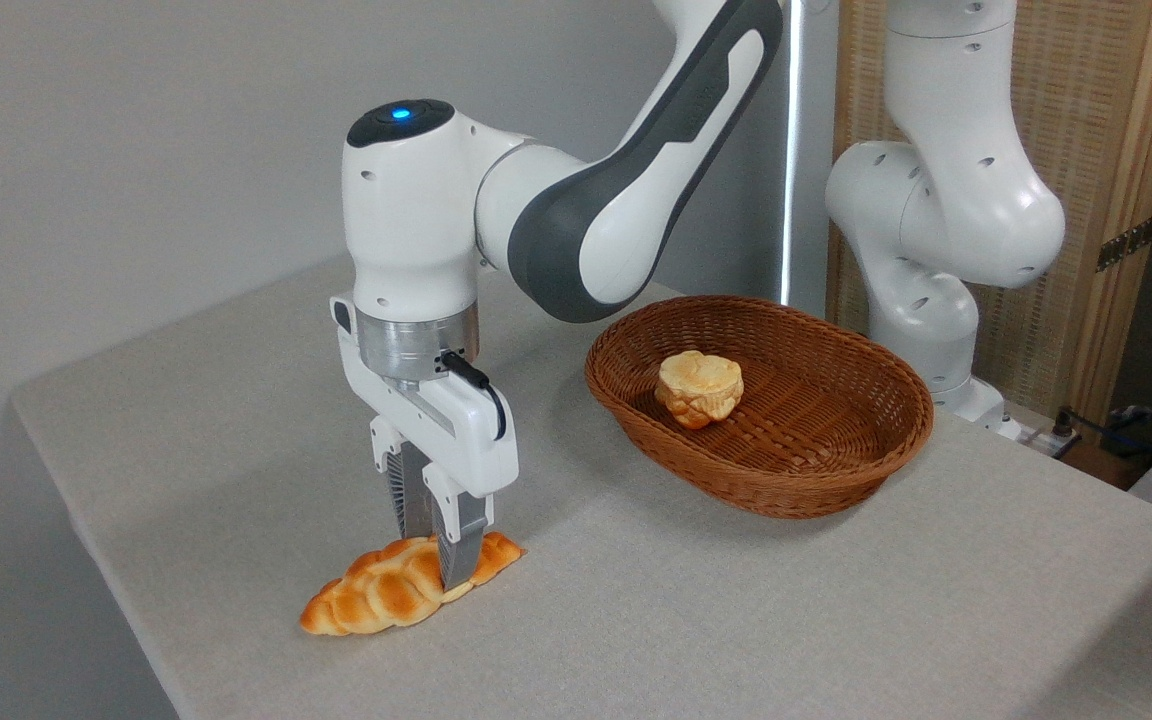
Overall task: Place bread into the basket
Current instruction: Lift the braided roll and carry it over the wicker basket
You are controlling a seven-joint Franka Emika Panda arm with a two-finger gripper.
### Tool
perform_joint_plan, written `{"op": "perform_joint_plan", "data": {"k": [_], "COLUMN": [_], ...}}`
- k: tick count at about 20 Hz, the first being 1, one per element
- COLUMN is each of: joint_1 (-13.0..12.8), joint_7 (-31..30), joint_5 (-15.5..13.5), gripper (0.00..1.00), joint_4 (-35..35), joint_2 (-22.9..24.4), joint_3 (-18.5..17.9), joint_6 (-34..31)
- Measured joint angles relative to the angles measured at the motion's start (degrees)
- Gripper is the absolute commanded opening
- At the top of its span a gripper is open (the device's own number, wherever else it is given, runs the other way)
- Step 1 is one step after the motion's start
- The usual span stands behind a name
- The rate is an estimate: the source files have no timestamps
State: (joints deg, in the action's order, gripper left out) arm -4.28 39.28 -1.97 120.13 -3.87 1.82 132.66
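The bread (386, 592), a long braided golden-orange loaf, lies on the grey table near its front left edge. My gripper (441, 556) points straight down over the loaf's right half. One finger is in front of the loaf and one behind, and both press against its sides. The loaf still rests on the tabletop. The basket (816, 470), an oval brown wicker one, stands to the right and further back, well apart from the gripper.
A small pale round bun (700, 387) sits inside the basket towards its left. The arm's white base (936, 240) rises behind the basket. The table's left edge (86, 520) runs close to the loaf. A wooden screen stands at the back right.
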Motion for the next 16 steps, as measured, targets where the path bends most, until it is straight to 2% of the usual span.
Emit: {"op": "perform_joint_plan", "data": {"k": [4, 7, 12, 16], "joint_1": [0.1, 0.2, 0.2, 0.0], "joint_7": [0.0, 0.0, 0.0, 0.3], "joint_5": [-0.1, -0.1, -0.9, -1.5], "gripper": [0.47, 0.47, 0.47, 0.47], "joint_4": [-0.1, -0.4, -0.8, -0.8], "joint_2": [0.5, 3.1, 11.8, 20.5], "joint_3": [-0.1, -0.6, -1.8, -2.8], "joint_6": [-1.0, -5.7, -16.4, -28.1]}}
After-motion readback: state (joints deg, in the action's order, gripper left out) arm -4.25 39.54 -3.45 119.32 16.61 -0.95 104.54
